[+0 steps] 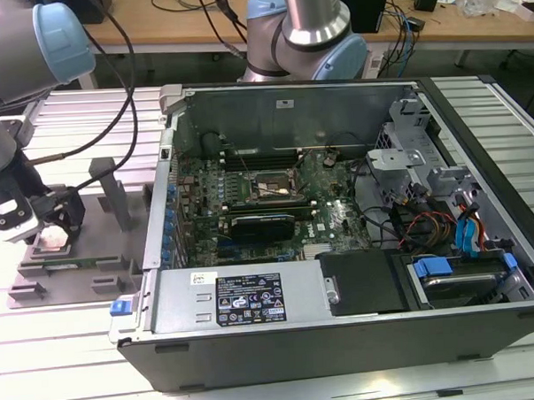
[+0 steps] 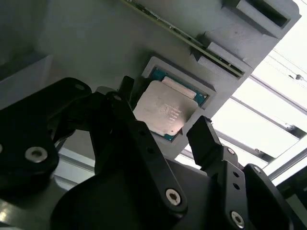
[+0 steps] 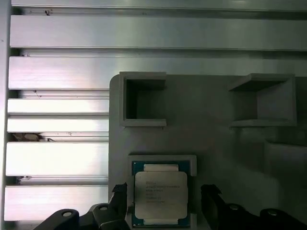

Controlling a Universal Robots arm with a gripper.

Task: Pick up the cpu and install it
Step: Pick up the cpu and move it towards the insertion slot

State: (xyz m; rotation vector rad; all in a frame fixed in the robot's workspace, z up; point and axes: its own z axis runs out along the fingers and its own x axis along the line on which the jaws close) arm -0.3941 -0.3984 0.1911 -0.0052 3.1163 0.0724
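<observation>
The gripper (image 3: 164,191) hangs low over a grey plastic tray (image 3: 216,143), and its two black fingers (image 3: 120,196) are spread apart, one on each side of the cpu (image 3: 160,194). In both wrist views a small gap shows between each fingertip and the chip, so nothing is grasped. The cpu lies flat, with the silvery metal top upward, in a square recess of the tray, and a thin green border of its board is visible around the metal. This recess sits close to the tray's edge that borders the bare slats. Farther in on the tray, two open box-like pockets (image 3: 143,100) stand side by side. The tray rests on a slatted aluminium bench (image 1: 70,368), near the bench edge at the exterior view's left, and the arm (image 1: 12,52) comes down over it there. In the middle of the bench lies an open computer case (image 1: 382,314), well apart from the cpu. Inside it the motherboard carries a black square socket frame (image 1: 265,189), and just beside this frame lies a long black expansion card (image 1: 264,225). A grey power supply (image 1: 245,298) with a label fills the near side of the case.
</observation>
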